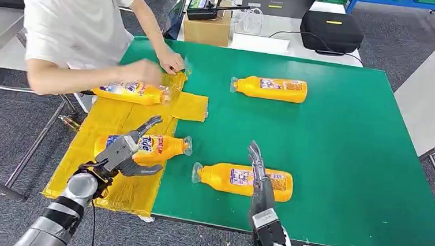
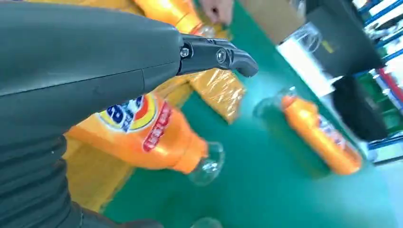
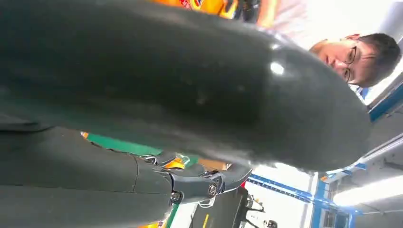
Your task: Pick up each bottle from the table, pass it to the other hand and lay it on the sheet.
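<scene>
Left hand [image 1: 125, 151]: fingers spread wide, holding nothing, poised directly over a bottle [image 1: 164, 147] lying on its side on the yellow sheet [image 1: 111, 118], apparently just laid there. Right hand [image 1: 258, 169]: fingers straight and apart, empty, above the near bottle [image 1: 240, 180] on the green counter [image 1: 346, 149], likely next for pickup. Beyond: a far bottle [image 1: 271, 88] on the counter; a person's hand [image 1: 173, 62] smoothing the sheet beside another bottle [image 1: 129, 92].

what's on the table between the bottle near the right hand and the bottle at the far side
Nothing: in the head view, only bare green table lies between the near bottle by the right hand and the far bottle.
</scene>
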`<act>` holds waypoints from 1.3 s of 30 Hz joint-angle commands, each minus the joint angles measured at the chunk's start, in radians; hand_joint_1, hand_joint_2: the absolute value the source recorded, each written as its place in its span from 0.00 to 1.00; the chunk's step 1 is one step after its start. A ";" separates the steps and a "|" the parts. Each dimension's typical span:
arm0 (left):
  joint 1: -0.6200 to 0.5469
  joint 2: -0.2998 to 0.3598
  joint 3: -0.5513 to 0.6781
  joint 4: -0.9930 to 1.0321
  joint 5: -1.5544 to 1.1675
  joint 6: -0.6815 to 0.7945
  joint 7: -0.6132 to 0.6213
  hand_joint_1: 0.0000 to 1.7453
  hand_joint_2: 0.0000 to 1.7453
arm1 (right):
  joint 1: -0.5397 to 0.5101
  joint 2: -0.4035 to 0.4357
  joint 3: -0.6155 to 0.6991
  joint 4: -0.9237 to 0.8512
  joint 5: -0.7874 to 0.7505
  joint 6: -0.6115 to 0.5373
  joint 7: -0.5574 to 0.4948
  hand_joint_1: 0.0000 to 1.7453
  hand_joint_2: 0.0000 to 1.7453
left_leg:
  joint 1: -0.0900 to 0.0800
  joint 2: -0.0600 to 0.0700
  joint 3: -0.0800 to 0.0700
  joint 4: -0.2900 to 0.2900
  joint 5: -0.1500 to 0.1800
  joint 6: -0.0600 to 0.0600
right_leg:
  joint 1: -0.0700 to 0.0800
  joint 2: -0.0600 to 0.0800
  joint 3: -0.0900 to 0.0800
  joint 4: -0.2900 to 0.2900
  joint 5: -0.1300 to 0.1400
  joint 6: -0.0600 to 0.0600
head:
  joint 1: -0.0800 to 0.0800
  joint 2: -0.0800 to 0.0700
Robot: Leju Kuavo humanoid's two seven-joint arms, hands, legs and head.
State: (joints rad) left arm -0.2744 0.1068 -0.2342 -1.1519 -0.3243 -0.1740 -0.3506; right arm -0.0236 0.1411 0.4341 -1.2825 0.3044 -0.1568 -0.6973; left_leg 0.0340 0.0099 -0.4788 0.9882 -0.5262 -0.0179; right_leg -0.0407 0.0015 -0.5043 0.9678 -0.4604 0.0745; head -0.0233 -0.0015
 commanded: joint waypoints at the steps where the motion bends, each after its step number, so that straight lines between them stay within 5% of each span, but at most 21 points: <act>1: 0.082 -0.147 0.176 -0.258 0.504 -0.107 -0.075 0.00 1.00 | -0.046 -0.034 0.015 0.084 0.086 -0.109 0.003 0.00 0.00 | 0.001 -0.001 0.000 0.000 0.000 0.003 | 0.001 0.000 0.000 -0.002 0.000 -0.003 | 0.000 0.000; 3: 0.104 -0.168 0.185 -0.365 0.618 -0.080 -0.034 0.00 1.00 | -0.057 -0.058 0.013 0.119 0.146 -0.166 0.031 0.00 0.00 | 0.001 -0.001 -0.001 0.001 0.000 0.002 | 0.001 -0.001 -0.001 -0.001 0.000 -0.002 | 0.000 0.000; 4: 0.111 -0.187 0.206 -0.390 0.652 -0.047 -0.044 0.00 1.00 | -0.061 -0.067 0.010 0.138 0.206 -0.214 0.075 0.00 1.00 | 0.001 -0.002 -0.001 0.000 0.000 0.004 | 0.002 -0.002 0.000 -0.002 0.000 -0.003 | 0.000 0.000; 7: 0.138 -0.217 0.251 -0.448 0.733 -0.005 -0.035 0.00 1.00 | -0.093 -0.120 0.005 0.234 0.422 -0.322 0.239 0.00 1.00 | 0.001 -0.001 0.001 -0.002 0.000 0.004 | 0.002 0.000 0.002 -0.005 0.001 -0.005 | 0.000 0.000; 10: 0.147 -0.221 0.256 -0.453 0.744 -0.009 -0.032 0.00 1.00 | -0.103 -0.129 -0.009 0.264 0.453 -0.328 0.266 0.00 1.00 | 0.000 0.001 0.002 -0.004 0.001 0.004 | 0.001 0.001 0.002 -0.005 0.002 -0.006 | 0.000 0.000; 12: 0.179 -0.228 0.262 -0.490 0.726 -0.019 -0.049 0.00 1.00 | -0.126 -0.159 -0.006 0.309 0.612 -0.313 0.418 0.00 1.00 | 0.000 -0.001 0.002 -0.003 0.000 0.003 | 0.001 0.000 0.002 -0.004 0.001 -0.004 | 0.000 0.000; 26: 0.263 -0.239 0.267 -0.567 0.576 0.026 -0.062 0.00 1.00 | -0.082 -0.206 -0.028 0.186 1.025 -0.278 0.739 0.00 1.00 | 0.000 -0.001 0.001 -0.001 0.000 0.003 | 0.001 -0.001 0.000 -0.002 0.000 -0.004 | 0.000 0.000; 39: 0.273 -0.246 0.279 -0.548 0.585 0.007 -0.047 0.00 1.00 | -0.163 -0.242 -0.014 0.161 1.069 -0.211 0.763 0.00 1.00 | -0.001 0.001 0.000 -0.001 0.000 0.002 | 0.000 0.001 -0.001 -0.001 0.000 -0.003 | 0.000 0.000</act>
State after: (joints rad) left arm 0.0059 -0.1247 0.0134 -1.7422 0.2506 -0.1534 -0.4154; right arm -0.0891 -0.0541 0.4101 -1.1208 1.3461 -0.4178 0.0523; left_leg 0.0335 0.0098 -0.4792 0.9884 -0.5264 -0.0176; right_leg -0.0410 0.0012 -0.5049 0.9670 -0.4603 0.0745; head -0.0236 -0.0015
